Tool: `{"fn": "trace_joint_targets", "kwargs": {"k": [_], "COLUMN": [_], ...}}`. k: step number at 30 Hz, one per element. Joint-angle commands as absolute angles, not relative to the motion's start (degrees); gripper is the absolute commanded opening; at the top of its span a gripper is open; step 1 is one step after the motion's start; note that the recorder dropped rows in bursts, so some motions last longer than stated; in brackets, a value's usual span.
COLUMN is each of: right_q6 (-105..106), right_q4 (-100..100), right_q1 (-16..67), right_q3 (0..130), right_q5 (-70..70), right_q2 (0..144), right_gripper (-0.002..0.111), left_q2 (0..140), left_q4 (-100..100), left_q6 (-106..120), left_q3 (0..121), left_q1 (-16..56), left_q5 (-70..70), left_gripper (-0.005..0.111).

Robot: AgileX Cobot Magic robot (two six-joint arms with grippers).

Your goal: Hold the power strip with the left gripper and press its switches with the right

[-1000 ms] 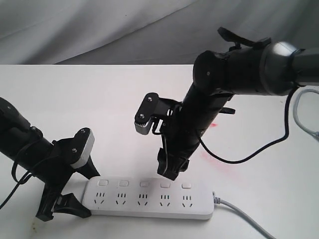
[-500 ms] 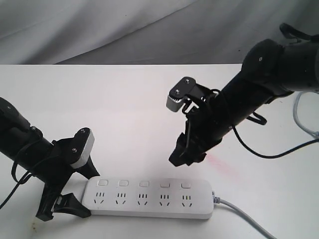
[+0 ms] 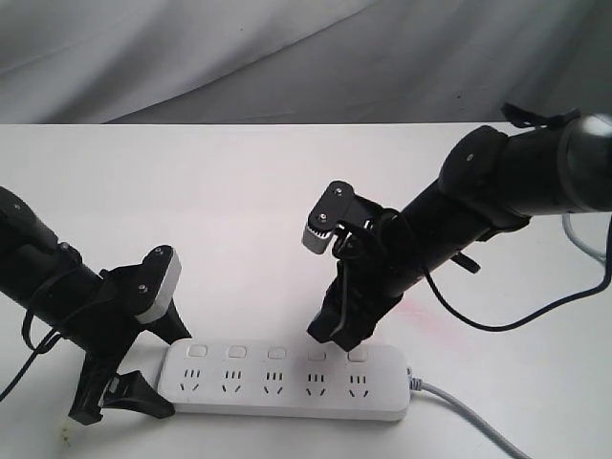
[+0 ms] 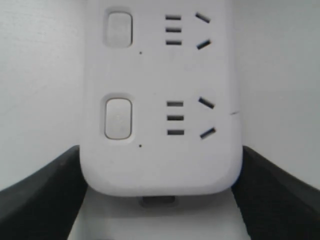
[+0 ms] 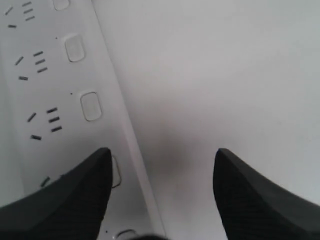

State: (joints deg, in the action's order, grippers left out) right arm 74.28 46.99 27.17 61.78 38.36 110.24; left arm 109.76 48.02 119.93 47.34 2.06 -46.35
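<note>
The white power strip (image 3: 287, 381) lies flat near the table's front edge, its grey cord (image 3: 469, 413) leaving at the right. My left gripper (image 3: 170, 375) is shut on the strip's left end, and one black finger (image 4: 45, 195) presses each side of it. The switches (image 3: 277, 353) run in a row above the sockets; two switches (image 4: 118, 118) show in the left wrist view. My right gripper (image 3: 335, 335) is open just above the strip between the fourth and fifth buttons. One right finger (image 5: 75, 195) overlaps a button's edge (image 5: 116, 172); whether it touches is unclear.
A separate grey cable (image 3: 585, 229) lies at the right edge of the table. The right arm's black cable (image 3: 516, 311) loops down onto the table behind the strip. A faint red mark (image 3: 413, 306) stains the white table top. Grey cloth hangs behind.
The right gripper lifted off the strip and swung up to the right, then came back down over the buttons, slightly further right than before. The left arm has stayed still.
</note>
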Motion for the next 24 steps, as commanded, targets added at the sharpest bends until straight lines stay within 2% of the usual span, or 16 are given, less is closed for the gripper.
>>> {"fn": "trace_joint_targets", "kwargs": {"k": [1,24], "right_q6": [77.3,78.4], "right_q4": [50.2,50.0], "right_q1": [27.5,27.6], "right_q3": [61.7,61.4], "right_q5": [38.2,38.6], "right_q2": [110.4,107.1], "right_gripper": [0.055,0.055], "left_q2": [110.0,110.0], "left_q4": [45.9,45.9], "left_q6": [118.9,118.9], "left_q3": [46.9,46.9], "left_q1": [2.3,2.3], "left_q5": [-43.7,-43.7], "left_gripper": [0.063,0.063]}}
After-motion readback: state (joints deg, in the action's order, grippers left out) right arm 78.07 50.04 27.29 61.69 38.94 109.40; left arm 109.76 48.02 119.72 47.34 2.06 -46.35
